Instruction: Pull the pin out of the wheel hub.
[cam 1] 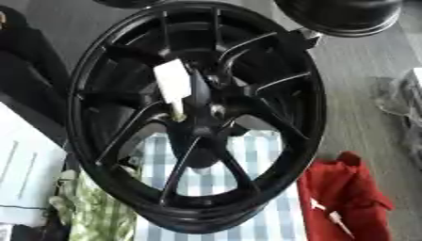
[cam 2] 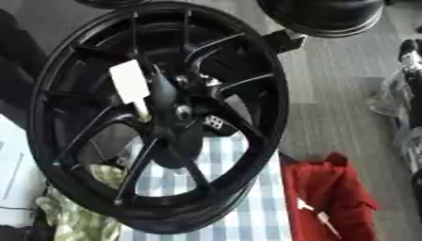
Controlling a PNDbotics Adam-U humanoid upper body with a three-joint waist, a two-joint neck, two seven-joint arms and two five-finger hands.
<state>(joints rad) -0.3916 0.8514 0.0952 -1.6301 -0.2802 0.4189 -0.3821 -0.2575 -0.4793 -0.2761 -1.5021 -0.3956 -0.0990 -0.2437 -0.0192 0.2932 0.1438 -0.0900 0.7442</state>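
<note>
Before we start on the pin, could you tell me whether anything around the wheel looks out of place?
The black wheel stands tilted, filling most of the view, with a white tag hanging by its hub. Below it lie a checked cloth, a crumpled green cloth and a red bag. No hand is in view.

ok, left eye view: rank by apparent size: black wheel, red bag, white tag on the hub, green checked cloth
1. black wheel, though it is nearest the camera
2. red bag
3. green checked cloth, partly hidden, so its rank against the bag is unsure
4. white tag
</note>
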